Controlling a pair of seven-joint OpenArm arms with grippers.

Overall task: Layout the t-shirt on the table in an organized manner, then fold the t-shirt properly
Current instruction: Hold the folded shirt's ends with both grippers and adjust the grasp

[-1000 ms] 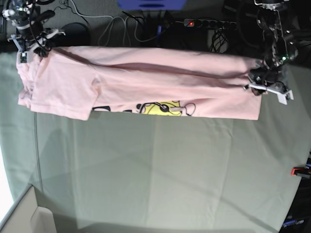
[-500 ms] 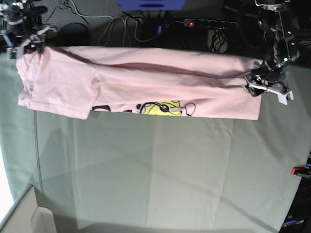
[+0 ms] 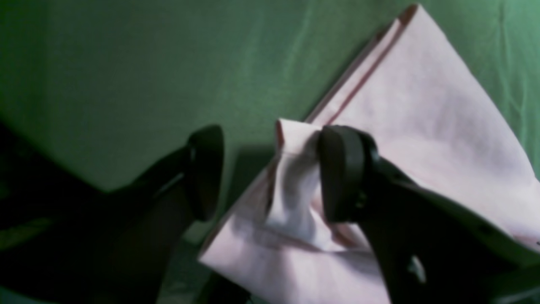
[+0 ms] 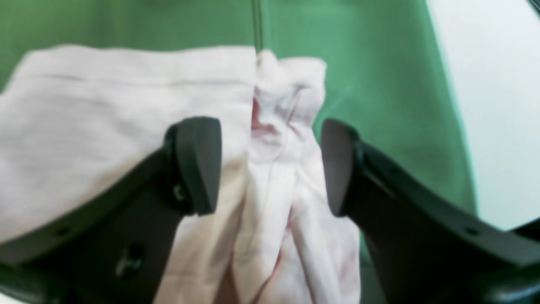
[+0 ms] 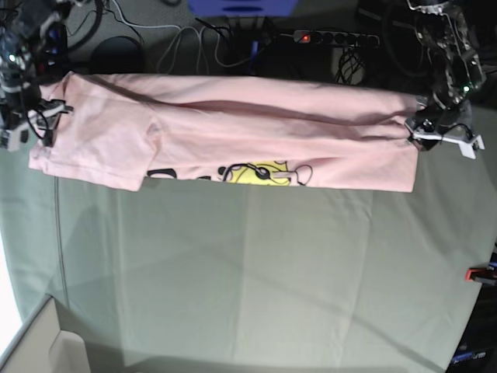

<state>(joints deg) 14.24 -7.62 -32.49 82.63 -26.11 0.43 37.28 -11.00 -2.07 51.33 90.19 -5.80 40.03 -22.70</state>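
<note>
While the t-shirt [image 5: 233, 140] lies folded lengthwise along the table's [image 5: 256, 280] far edge, I see the left gripper [image 3: 270, 173] and right gripper [image 4: 270, 166] both partly open, holding nothing, at its ends.

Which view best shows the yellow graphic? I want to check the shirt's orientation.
The base view: the yellow graphic peeks out at the near edge of the folded t-shirt. Both wrist views show only plain pink fabric, no graphic.

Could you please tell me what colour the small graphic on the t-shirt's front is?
Yellow with black outlines, on the pale pink t-shirt; the base view shows it best.
</note>
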